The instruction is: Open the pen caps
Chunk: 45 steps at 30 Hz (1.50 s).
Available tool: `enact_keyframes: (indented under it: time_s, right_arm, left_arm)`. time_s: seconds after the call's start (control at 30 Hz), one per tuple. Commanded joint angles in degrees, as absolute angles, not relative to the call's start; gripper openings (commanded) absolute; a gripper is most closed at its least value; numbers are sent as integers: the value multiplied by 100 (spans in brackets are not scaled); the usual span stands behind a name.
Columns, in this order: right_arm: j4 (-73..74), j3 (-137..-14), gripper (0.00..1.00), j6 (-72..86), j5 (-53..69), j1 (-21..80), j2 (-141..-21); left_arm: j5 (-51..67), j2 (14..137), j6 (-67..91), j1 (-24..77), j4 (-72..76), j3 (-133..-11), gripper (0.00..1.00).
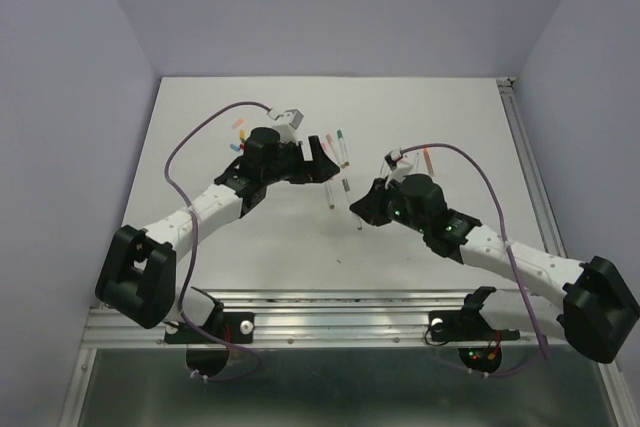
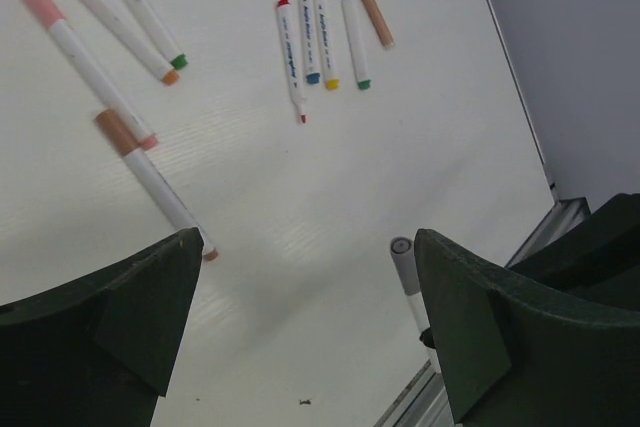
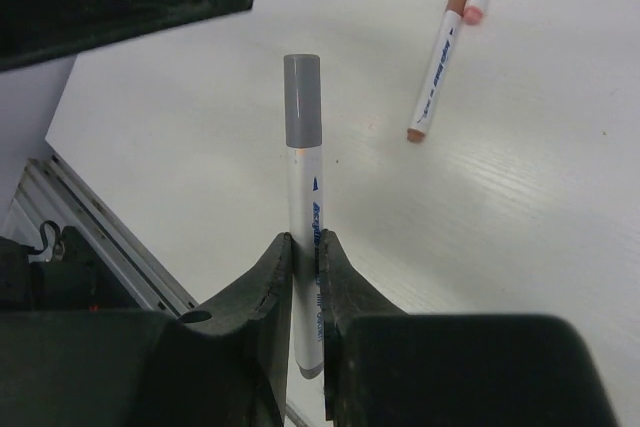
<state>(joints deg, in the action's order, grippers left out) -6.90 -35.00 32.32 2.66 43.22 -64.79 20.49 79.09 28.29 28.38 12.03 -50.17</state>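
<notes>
Thin white plastic marker pen (image 3: pixel 303 187) offered up for uncapping

The right pincer (image 3: pixel 305 244) was clenched on its barrel, leaving the short grey cylindrical cap (image 3: pixel 302 99) free above the white counter (image 3: pixel 520 247). That was likely so the left pincer (image 2: pixel 308 247), spread wide and empty beside it, could pull; other coloured-ended pens (image 2: pixel 320 32) lay beyond.

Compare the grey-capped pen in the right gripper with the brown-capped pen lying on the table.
The grey-capped pen is clamped in the right gripper and sticks out past its fingertips. The brown-capped pen lies loose on the table, touched by neither gripper. The held pen's cap is grey; the lying pen's cap is brown. Both have white barrels with blue print, and both caps are still on.
</notes>
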Motion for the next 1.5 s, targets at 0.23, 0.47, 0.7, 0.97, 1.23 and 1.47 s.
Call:
enact_keyframes:
  time_s: [0.23, 0.47, 0.7, 0.97, 1.23, 1.47]
  right_arm:
    - [-1414, -3955, 1, 3032, 466, 4368, -6662]
    - [-1731, -3946, 1, 3015, 615, 4368, -6653]
    - [-2082, -3920, 1, 2953, 554, 4368, -6899]
    - [-2276, -3973, 1, 2856, 536, 4368, -7110]
    - [-2452, -3955, 1, 2795, 475, 4368, -7084]
    - [-2364, -4052, 1, 2786, 483, 4368, -7172]
  left_arm:
    - [2241, 7717, 3296, 3340, 1846, -5177, 93]
    - [2276, 7848, 3349, 3428, 1898, -5194, 84]
    - [2557, 7901, 3498, 3507, 2109, -5221, 66]
    - [2575, 7901, 3533, 3524, 2145, -5177, 55]
    - [2601, 7945, 3507, 3533, 2145, -5177, 54]
    - [2593, 7937, 3516, 3542, 2153, -5177, 35]
